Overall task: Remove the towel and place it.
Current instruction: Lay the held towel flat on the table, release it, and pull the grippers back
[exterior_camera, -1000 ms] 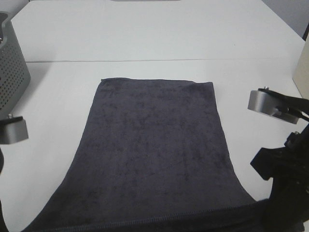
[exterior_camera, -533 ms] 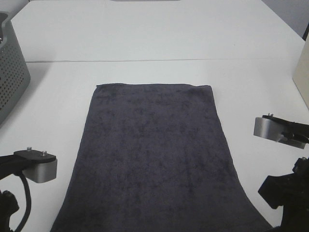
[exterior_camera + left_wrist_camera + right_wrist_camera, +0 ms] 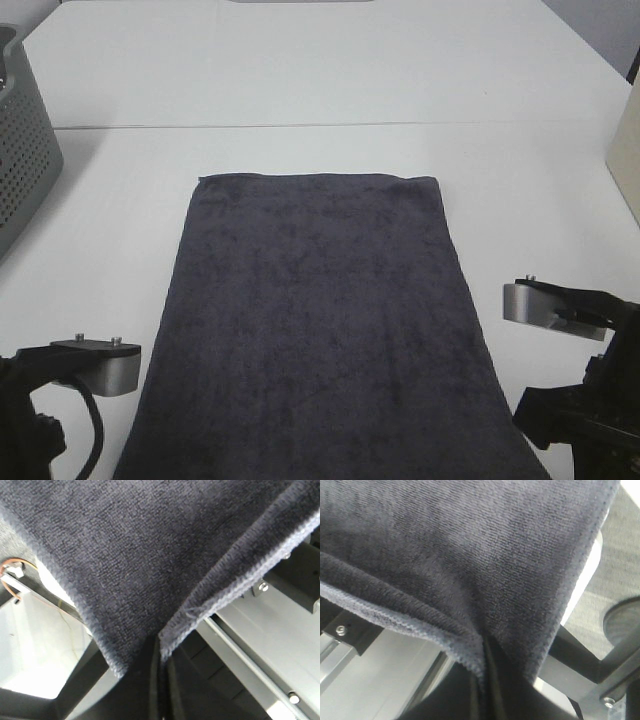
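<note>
Left wrist view shows the left gripper [image 3: 158, 652] pressed together on a corner of the towel [image 3: 150, 545]; the hemmed edge runs into the dark jaws and the cloth spreads out from there. In the right wrist view the right gripper [image 3: 484, 655] is closed in the same way on the other near corner, with the hem bunched where it enters the jaws. So each claw pinches one corner, at the end nearest to the robot. From the claws the towel goes forward, away from the robot. In the exterior high view it lies flat on the white table [image 3: 300, 80], near the middle. Its long axis runs from the robot's side toward the far side, and the far short edge is straight. The near end leaves the picture at the bottom, between the two arms, so neither arm is nearer. A grey basket [image 3: 20, 150] stands at the far left, well apart. I judge that the next move needs both arms to travel together, so that the cloth does not wrinkle
</note>
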### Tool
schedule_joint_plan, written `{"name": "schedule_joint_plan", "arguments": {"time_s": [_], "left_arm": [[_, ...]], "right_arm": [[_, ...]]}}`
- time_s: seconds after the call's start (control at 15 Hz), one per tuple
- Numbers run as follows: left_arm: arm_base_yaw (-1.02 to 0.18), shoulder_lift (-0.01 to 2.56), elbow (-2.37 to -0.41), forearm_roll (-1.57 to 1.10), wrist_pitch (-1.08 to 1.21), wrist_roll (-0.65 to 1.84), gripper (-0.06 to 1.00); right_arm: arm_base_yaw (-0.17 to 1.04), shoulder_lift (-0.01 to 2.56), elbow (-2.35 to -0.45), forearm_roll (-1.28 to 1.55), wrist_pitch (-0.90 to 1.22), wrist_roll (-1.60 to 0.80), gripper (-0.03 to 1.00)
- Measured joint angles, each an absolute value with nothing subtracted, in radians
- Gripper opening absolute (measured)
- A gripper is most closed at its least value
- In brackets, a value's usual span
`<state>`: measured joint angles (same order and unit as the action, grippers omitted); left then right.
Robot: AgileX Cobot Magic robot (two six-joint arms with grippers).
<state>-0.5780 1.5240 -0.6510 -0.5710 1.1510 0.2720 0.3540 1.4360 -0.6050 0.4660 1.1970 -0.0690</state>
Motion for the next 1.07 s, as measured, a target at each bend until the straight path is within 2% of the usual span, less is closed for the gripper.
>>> {"name": "schedule_joint_plan", "arguments": {"time_s": [0.67,1.07], "left_arm": [[-0.582,1.835,-0.815,-0.556,1.144,0.271,0.00],[-0.668,2.015,-0.985,-0.491,1.198,0.281,0.00]], "right_arm": [[0.345,1.693,-0.608,0.417,1.196,-0.158,0.01],[0.345,1.834,-0.609,0.436,1.127,-0.213,0.01]]}}
